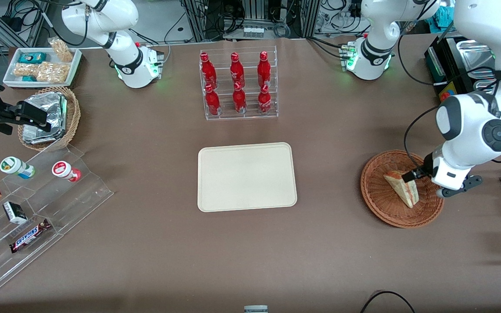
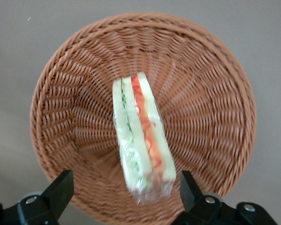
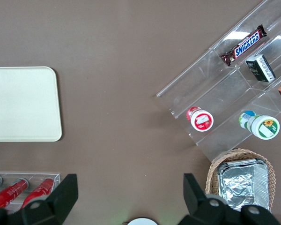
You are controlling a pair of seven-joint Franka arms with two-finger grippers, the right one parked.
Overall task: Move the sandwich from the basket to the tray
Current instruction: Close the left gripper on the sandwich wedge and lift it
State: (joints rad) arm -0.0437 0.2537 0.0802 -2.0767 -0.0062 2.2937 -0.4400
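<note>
Reddish-brown woven basket [image 2: 75, 79]; sandwich [image 2: 141, 136] of pale bread with green, white and red layers; black-fingered gripper [image 2: 124, 194]; plain cream tray [image 1: 247, 176]; brown table [image 1: 155, 243].

Gripper [image 1: 411, 176] hangs over the basket [image 1: 385, 204], and the arm's white wrist covers the basket's rim toward the working arm's end. In the wrist view the fingers [image 2: 61, 187] are cut at the edge, wide apart, and the sandwich [image 2: 143, 140] tip blurs inside clear wrap.
</note>
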